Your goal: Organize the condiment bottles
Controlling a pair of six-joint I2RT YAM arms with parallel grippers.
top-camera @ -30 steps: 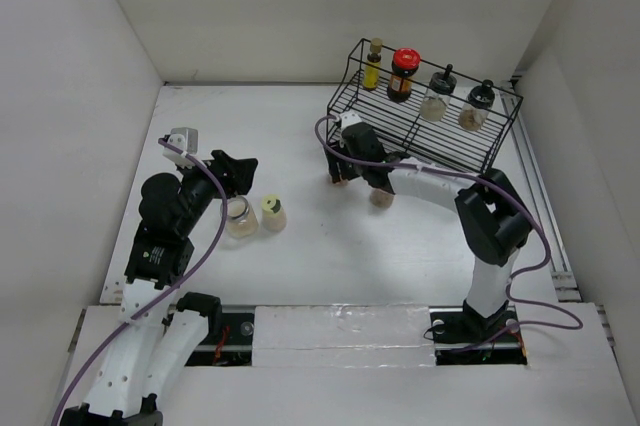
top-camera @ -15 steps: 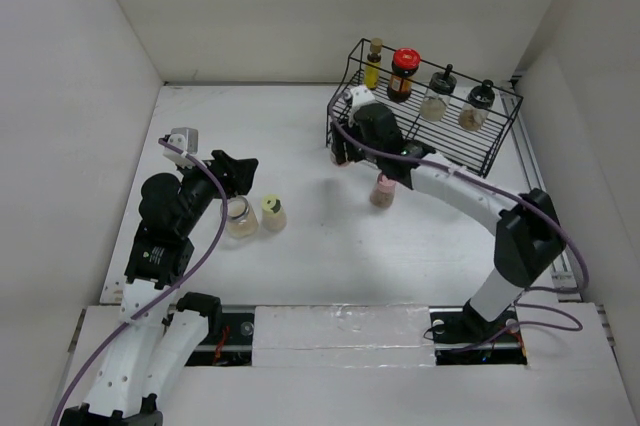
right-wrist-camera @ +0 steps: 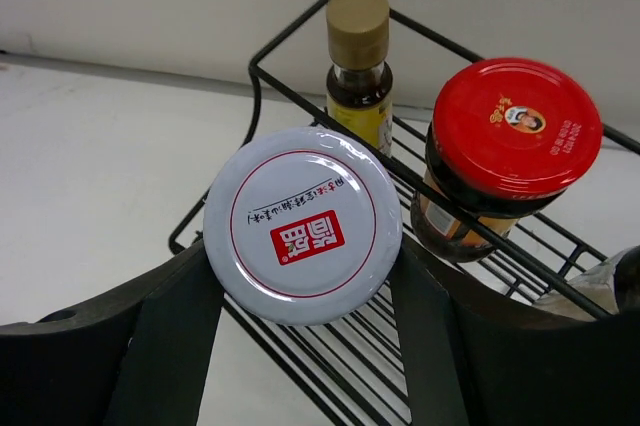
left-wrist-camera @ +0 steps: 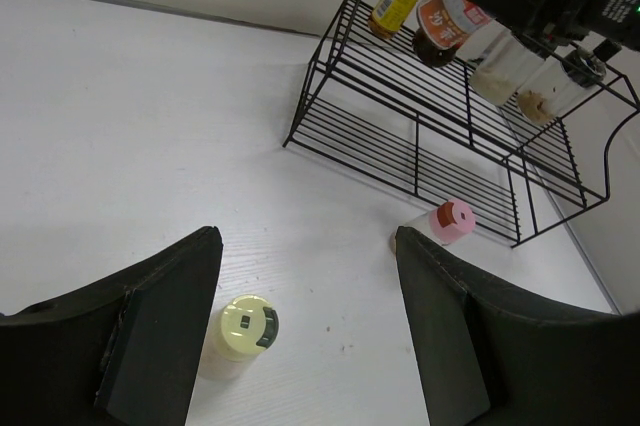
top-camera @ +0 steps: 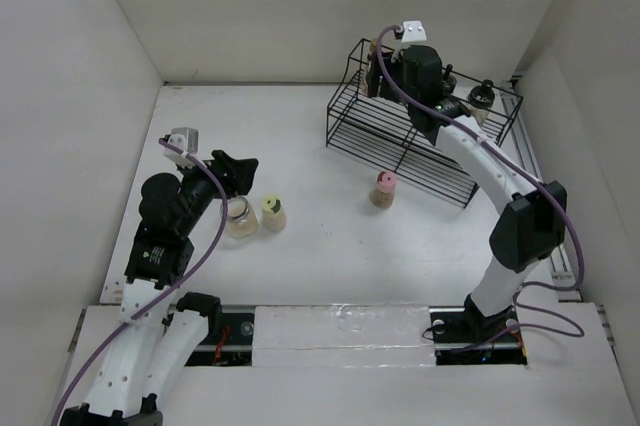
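place: robot lab | signs: white walls (top-camera: pixel 90 36) (boxed cell); left arm (top-camera: pixel 160 221), right arm (top-camera: pixel 480 161) bolted to table (top-camera: pixel 320 246)

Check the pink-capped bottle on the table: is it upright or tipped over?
Upright. The pink-capped bottle stands on its base, cap facing up, on the table in front of the black wire rack.

Overhead, 2 wrist close-ups; rack (top-camera: pixel 372 132) shared

Top view: the right end effector (top-camera: pixel 418 81) covers part of the top shelf of the rack (top-camera: pixel 350 131). Right wrist view: the white-lidded jar (right-wrist-camera: pixel 302 225) shows its lid only (body hidden beneath); a clear bottle (right-wrist-camera: pixel 605 296) is cut off at the right edge.
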